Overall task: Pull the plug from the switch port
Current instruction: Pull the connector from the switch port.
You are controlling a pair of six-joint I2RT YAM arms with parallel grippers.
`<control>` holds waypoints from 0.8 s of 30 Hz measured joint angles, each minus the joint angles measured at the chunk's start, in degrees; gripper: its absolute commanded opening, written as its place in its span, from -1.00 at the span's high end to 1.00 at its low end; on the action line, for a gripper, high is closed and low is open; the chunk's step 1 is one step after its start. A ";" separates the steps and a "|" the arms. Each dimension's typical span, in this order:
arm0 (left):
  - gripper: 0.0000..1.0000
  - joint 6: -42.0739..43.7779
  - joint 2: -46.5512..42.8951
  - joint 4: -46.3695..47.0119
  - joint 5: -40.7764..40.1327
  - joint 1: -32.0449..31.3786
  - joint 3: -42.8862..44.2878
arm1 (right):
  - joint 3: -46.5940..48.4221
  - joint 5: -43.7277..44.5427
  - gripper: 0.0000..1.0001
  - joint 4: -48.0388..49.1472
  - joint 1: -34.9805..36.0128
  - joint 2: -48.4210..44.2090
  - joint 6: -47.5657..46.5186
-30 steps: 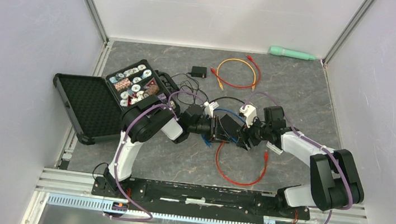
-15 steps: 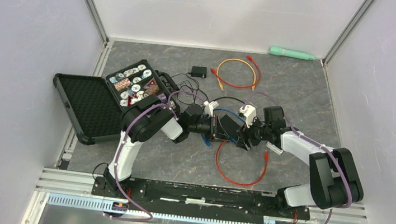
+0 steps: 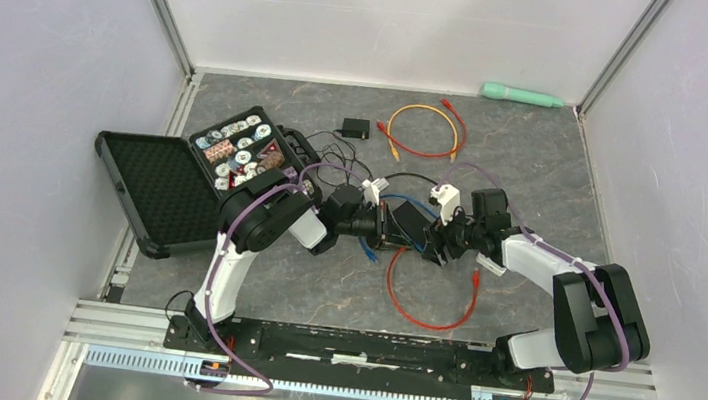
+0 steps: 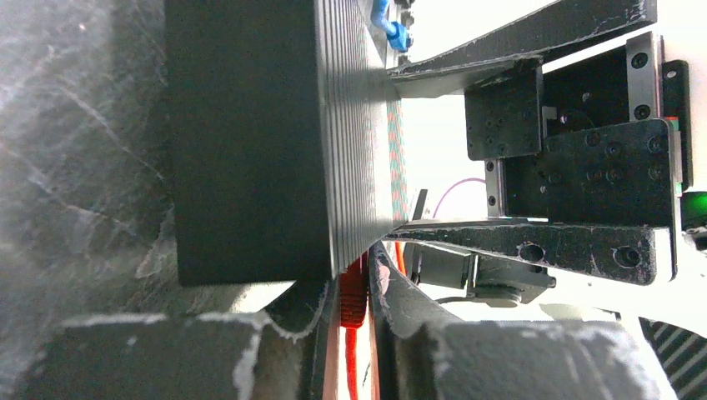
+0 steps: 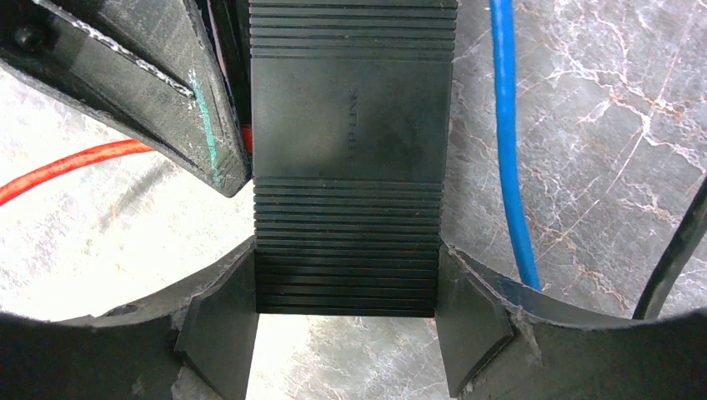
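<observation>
The black ribbed switch (image 3: 413, 225) lies mid-table between my two grippers. My right gripper (image 5: 346, 321) is shut on the switch (image 5: 350, 150), its pads pressed to both sides of the near end. My left gripper (image 4: 353, 287) comes in from the left at the switch's (image 4: 250, 133) port side. Its fingers pinch the red plug (image 4: 352, 300), which is seated in the switch edge, with the red cable running back between them. In the top view the left gripper (image 3: 385, 226) and the right gripper (image 3: 434, 237) meet at the switch, hiding the plug.
The red cable (image 3: 427, 319) loops toward the near edge. A blue cable (image 5: 508, 150) runs beside the switch. An open black case (image 3: 181, 180) with round parts sits at the left. At the back are a coiled orange and red cable (image 3: 425, 131), a black adapter (image 3: 354, 128) and a green tool (image 3: 523, 96).
The left gripper's jaws have narrowed onto the red plug. Both arms have shifted only slightly, and the switch stays in the right gripper.
</observation>
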 measured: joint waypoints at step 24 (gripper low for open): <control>0.96 -0.57 0.00 -0.68 0.37 0.94 1.27 | 0.31 -1.31 1.00 0.74 -2.05 -0.07 -1.55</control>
